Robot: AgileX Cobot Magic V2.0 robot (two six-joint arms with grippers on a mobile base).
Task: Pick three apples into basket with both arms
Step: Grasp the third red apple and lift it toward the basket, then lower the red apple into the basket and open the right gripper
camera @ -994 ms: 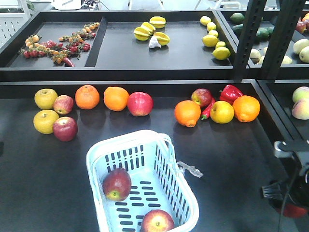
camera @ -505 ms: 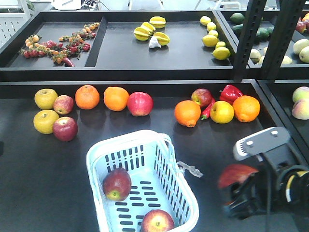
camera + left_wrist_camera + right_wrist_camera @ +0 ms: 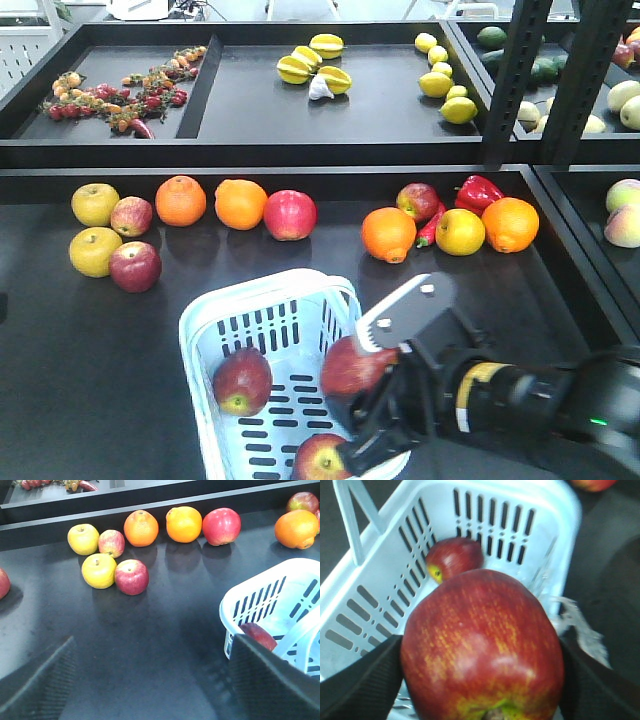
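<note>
Right gripper (image 3: 482, 680) jaws are clamping the third apple (image 3: 352, 366), hanging over the basket (image 3: 200, 330) rim with two apples already lying inside. Left gripper (image 3: 150, 680) jaws are sitting wide apart, holding nothing. Risk: releasing here, the apple is likely hitting the rim or the apple (image 3: 325, 460) below and bouncing out.

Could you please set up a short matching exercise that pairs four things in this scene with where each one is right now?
Things:
1. dark red apple with yellow streaks
2. right gripper
3. left gripper
4. basket

Places or states:
A. on the dark table, two apples lying inside
B. clamped between black fingers above the basket
C. open over bare table, holding nothing
D. shut on fruit over the basket's right side

Pairs: 1-B, 2-D, 3-C, 4-A
</note>
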